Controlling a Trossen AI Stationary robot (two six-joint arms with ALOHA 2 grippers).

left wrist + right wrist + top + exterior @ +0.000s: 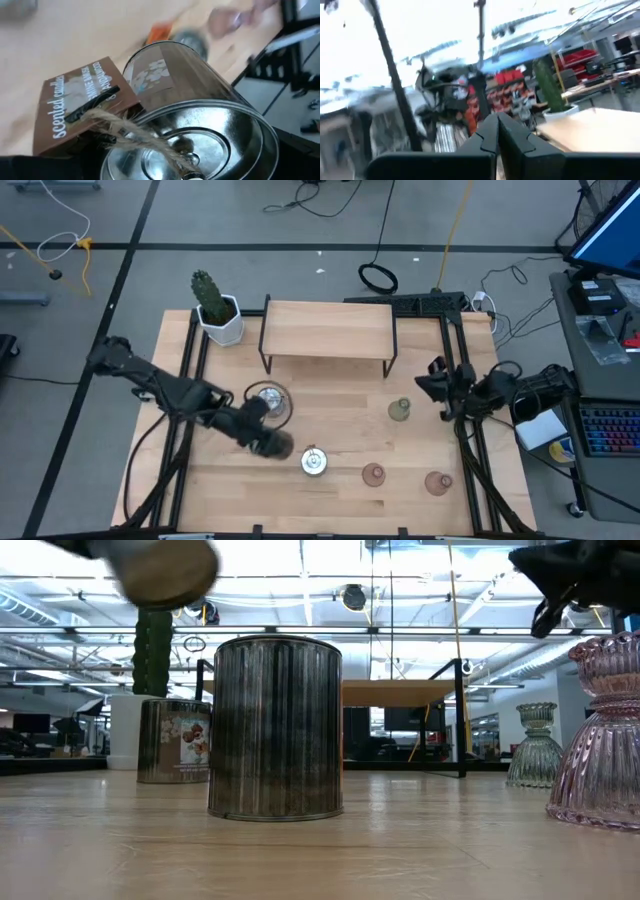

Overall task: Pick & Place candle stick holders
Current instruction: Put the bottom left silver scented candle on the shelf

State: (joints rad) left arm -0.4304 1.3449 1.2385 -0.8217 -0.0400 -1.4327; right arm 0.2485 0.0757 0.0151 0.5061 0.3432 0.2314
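Note:
My left gripper (268,440) is shut on a round silvery candle holder (200,125) with a twine-tied brown tag (75,105), held above the table's near left; it shows at the top of the low view (165,570). Two more silvery holders stand on their bases on the table (268,400) (314,462). Two pink holders (373,474) (437,481) and a pale green one (400,410) stand to the right. My right gripper (437,385) is shut and empty, above the table's right side. My left gripper holds the silvery holder, but the holder's own body hides the fingers: which part they are on cannot be told. The holder is lifted clear of the table and tipped on its side, one round end (175,150) facing the wrist camera.
A wooden riser shelf (328,330) stands at the table's far middle. A cactus in a white pot (215,308) stands at the far left corner. Black frame rails (470,450) run along both sides of the table.

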